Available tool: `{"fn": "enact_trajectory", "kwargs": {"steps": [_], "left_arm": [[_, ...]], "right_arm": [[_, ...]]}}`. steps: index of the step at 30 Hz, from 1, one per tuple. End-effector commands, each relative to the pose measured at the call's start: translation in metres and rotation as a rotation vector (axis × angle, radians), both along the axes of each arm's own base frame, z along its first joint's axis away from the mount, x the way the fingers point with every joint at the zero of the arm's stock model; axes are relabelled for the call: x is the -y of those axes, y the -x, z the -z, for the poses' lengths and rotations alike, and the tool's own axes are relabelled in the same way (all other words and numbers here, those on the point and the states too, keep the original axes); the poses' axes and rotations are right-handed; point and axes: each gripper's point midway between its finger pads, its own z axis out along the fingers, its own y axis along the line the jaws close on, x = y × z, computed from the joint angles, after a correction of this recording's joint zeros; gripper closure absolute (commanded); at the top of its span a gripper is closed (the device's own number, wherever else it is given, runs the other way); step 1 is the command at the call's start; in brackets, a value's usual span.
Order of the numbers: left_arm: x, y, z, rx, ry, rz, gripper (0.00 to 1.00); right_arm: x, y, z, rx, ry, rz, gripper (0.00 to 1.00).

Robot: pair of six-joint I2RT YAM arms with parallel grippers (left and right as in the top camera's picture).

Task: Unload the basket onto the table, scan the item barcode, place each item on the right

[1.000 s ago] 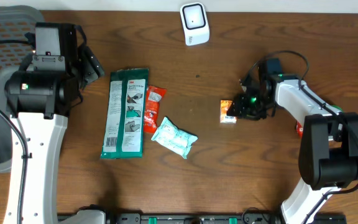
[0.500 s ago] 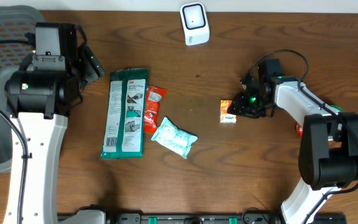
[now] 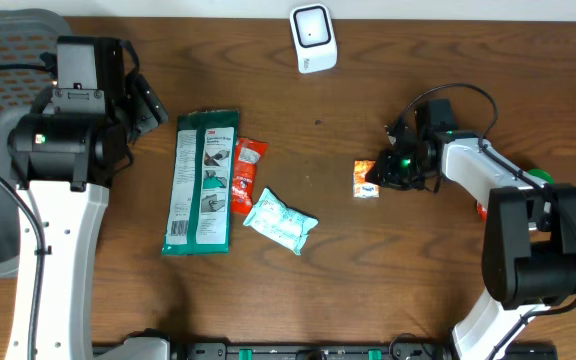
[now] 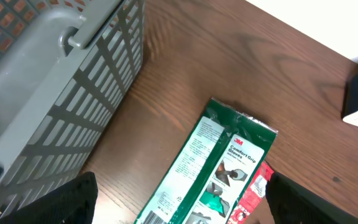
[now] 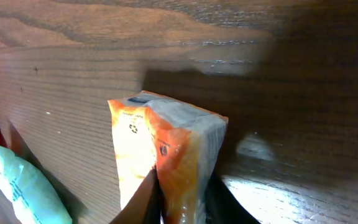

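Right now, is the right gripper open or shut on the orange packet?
Shut on it: the right wrist view shows the orange packet pinched between the fingers of the right gripper, creased there.

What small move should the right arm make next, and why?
Probably lift slightly: the right gripper looks closed, its fingers pinching the orange packet, which rests on the table, and the white scanner stands well away at the far edge.

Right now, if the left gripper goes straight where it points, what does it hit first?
Likely the green 3M glove pack, centred ahead of the left gripper in its wrist view; depth unclear.
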Motion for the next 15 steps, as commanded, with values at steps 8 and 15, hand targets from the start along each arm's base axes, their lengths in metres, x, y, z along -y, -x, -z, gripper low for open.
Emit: {"fn": "enact_trajectory", "kwargs": {"steps": [8, 15], "left_arm": [[-0.003, -0.001, -0.005, 0.010, -0.011, -0.010, 0.13], [-0.003, -0.001, -0.005, 0.010, -0.011, -0.010, 0.13]], "right_arm": [[0.023, -0.008, -0.073, 0.242, 0.263, 0.030, 0.99], [0.045, 0.011, -0.098, 0.337, 0.722, 0.058, 0.99]]}}
